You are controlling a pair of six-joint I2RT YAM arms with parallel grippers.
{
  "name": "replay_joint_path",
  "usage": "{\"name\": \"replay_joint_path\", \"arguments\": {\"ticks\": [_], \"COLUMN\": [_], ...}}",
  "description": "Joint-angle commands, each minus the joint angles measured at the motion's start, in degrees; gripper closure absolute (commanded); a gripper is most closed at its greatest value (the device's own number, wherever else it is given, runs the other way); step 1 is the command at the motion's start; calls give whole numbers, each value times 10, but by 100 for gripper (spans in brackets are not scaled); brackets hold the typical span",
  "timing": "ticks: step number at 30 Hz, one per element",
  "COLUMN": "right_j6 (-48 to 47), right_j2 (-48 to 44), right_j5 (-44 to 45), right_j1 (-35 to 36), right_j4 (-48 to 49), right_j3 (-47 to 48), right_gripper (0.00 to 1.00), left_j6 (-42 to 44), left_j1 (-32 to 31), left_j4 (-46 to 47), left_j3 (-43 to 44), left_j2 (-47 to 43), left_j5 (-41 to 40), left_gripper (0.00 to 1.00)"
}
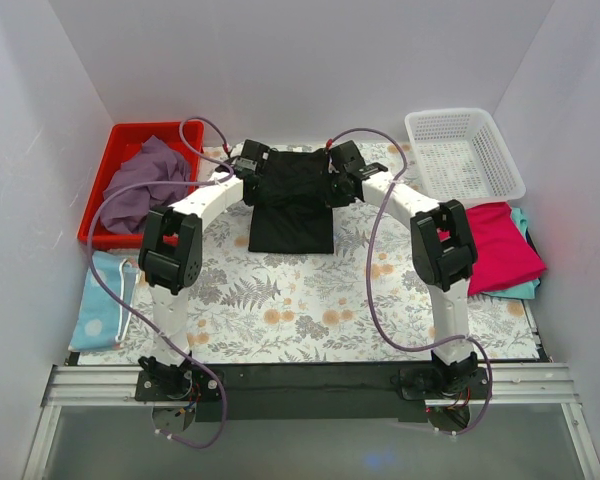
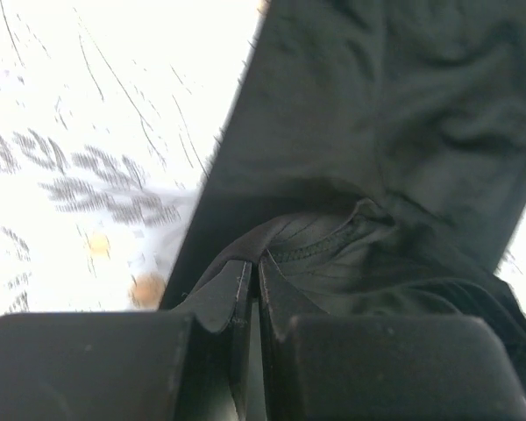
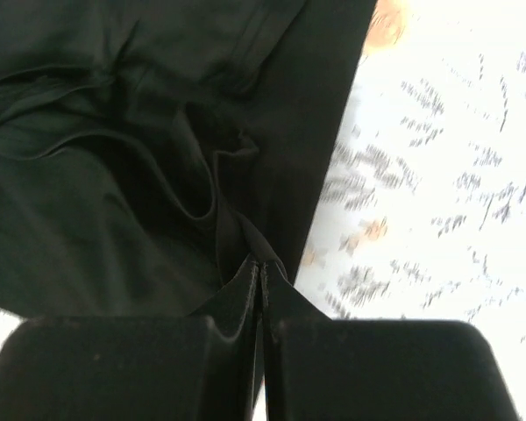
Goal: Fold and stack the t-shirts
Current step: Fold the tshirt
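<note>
Black t-shirt [image 1: 291, 215] sits at the far-centre of your desk [image 1: 280, 310]. Its near part lies as a narrow flat rectangle pointing toward the near edge. Its far part is wider and rumpled b/w the two arms.

Your left fingers [image 1: 248, 166] are on the shirt's left side and your right fingers [image 1: 336, 166] on its right side. Both arms reach in from the near edge and bend inward.

- **Left wrist cam:** the tips are pressed together w/ a ribbed edge of the black cloth pinched b/w them, so they're clamped on the shirt.
- **Right wrist cam:** the tips are closed tight on a fold of black cloth that runs up from the pinch.

Each wrist view also shows a straight side edge of the shirt against the fern-and-flower print of the desk.

Moving outward:

- **Far left corner:** a purple t-shirt [image 1: 145, 185] is heaped in a red bin [image 1: 120, 133].
- **Far right corner:** a white basket [image 1: 465, 150].
- **Right edge, just near of the basket:** a magenta-pink t-shirt [image 1: 500, 245] lies on a teal t-shirt [image 1: 525, 290], w/ teal peeking out at its far and near sides.
- **Left edge, near of the red bin:** a pale blue dotted cloth [image 1: 95, 300] lies partly off the printed cover.
- **Cables:** lilac cables [image 1: 375, 290] loop from each arm's base up toward its wrist.
</note>
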Motion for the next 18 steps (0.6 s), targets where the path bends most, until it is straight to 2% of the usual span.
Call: {"name": "replay_joint_path", "arguments": {"ticks": [1,8,9,10,11,12,13,15,18], "right_j6": [-13,-17,-20,-23,-26,-26,-27,-23,-22], "right_j2": [37,85,86,80,75,69,56,43,21], "right_j5": [-24,-32,-27,-19,-14,-12,13,28,47], "right_j1": [-13,-36,-37,-37,-40,-40,-42,-44,-44], "right_j4": [-22,-60,-66,-69,-69,-68,-69,-66,-65], "right_j3": [72,157,164,167,169,171,173,176,176], "right_gripper": [99,99,86,80,75,66,63,57,54], "left_j6": [22,63,64,65,68,74,76,84,90], "left_j1": [21,40,43,46,47,48,48,48,48], "left_j4": [-3,-17,-19,-20,-17,-14,-10,-2,5], "left_j3": [39,119,128,133,136,139,140,139,127], "left_j2": [14,82,84,82,77,65,58,41,8], "left_j5": [-6,25,35,37,37,38,31,31,31], "left_gripper": [100,98,89,66,56,49,42,36,33]}}
